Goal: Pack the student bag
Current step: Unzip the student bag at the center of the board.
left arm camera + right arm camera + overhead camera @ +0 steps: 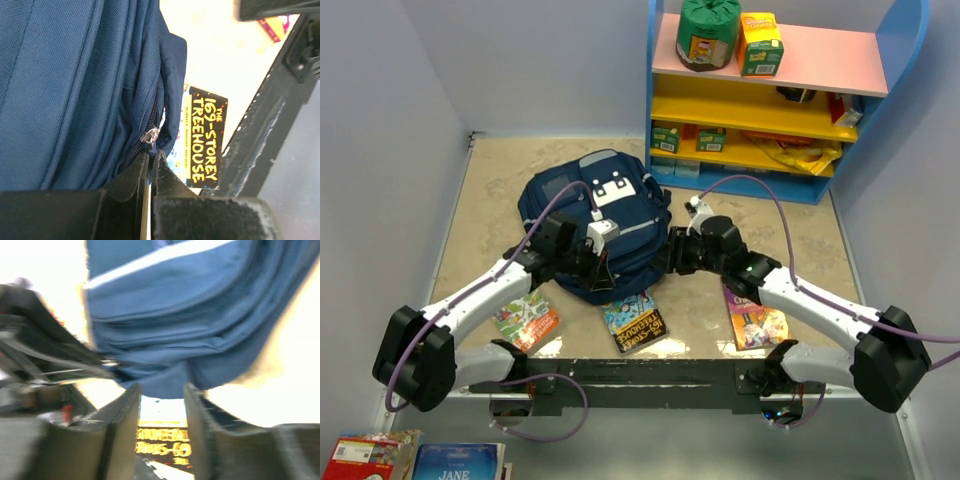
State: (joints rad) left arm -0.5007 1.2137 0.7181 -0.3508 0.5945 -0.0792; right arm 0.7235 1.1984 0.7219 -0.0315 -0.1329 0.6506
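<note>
The navy student bag (582, 205) lies on the table's middle, its white patch up. My left gripper (605, 264) is at the bag's near edge. In the left wrist view the bag (75, 75) fills the left side, and the left gripper (151, 153) is shut, its tips pinching the silver zipper pull (150, 135) at the end of a zip. My right gripper (670, 254) is at the bag's near right edge. In the right wrist view it (161, 388) is open, its fingers just under a hanging fold of the bag (190, 300), not clamping it.
A "169-Storey Treehouse" book (633, 322) lies in front of the bag, with another book (527, 320) to its left and one (755, 322) to its right. A coloured shelf (770, 95) with goods stands at the back right. More books (415, 460) lie below the table's near left.
</note>
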